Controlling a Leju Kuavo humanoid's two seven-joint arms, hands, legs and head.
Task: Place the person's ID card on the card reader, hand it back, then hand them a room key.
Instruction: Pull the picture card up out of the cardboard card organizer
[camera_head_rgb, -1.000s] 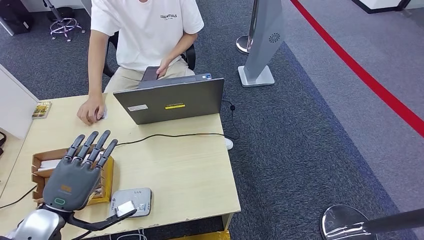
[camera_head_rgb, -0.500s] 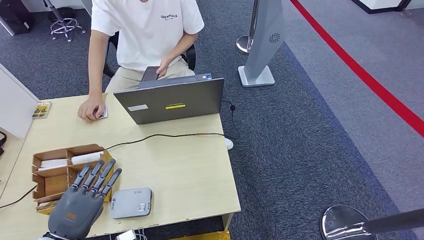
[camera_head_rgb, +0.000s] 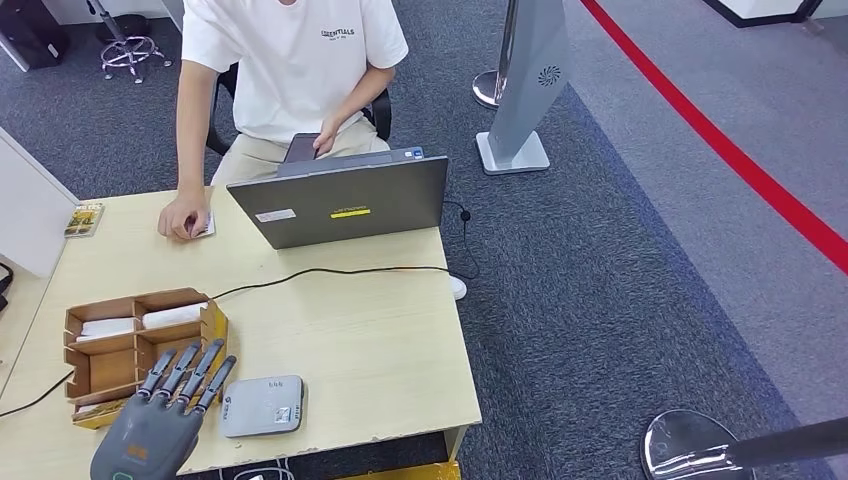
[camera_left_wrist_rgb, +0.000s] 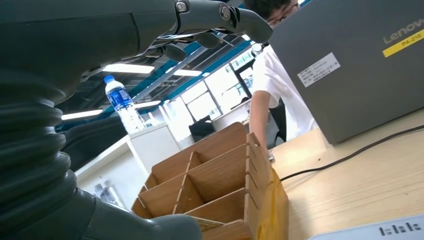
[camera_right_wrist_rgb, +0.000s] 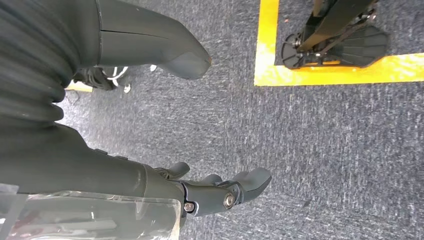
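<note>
The grey card reader (camera_head_rgb: 262, 405) lies flat near the table's front edge with nothing on it; its rim (camera_left_wrist_rgb: 380, 231) also shows in the left wrist view. My left hand (camera_head_rgb: 150, 428) hovers just left of it, fingers straight and apart, holding nothing. Beyond the hand stands a wooden divided box (camera_head_rgb: 135, 345) with white cards (camera_head_rgb: 140, 320) in its far slots. The seated person's hand (camera_head_rgb: 185, 218) rests on a small white card (camera_head_rgb: 207, 226) at the table's far side. My right hand (camera_right_wrist_rgb: 220, 192) hangs over the carpet, empty, fingers loosely apart.
An open grey laptop (camera_head_rgb: 340, 200) stands at the far side, its black cable (camera_head_rgb: 330, 270) running across the tabletop (camera_head_rgb: 370, 340). A small packet (camera_head_rgb: 83, 218) lies at the far left. A metal stand (camera_head_rgb: 520, 90) rises to the right of the table.
My left hand has drawn back from over the wooden box toward the table's near edge and dropped lower in view. The person's hand has barely shifted.
</note>
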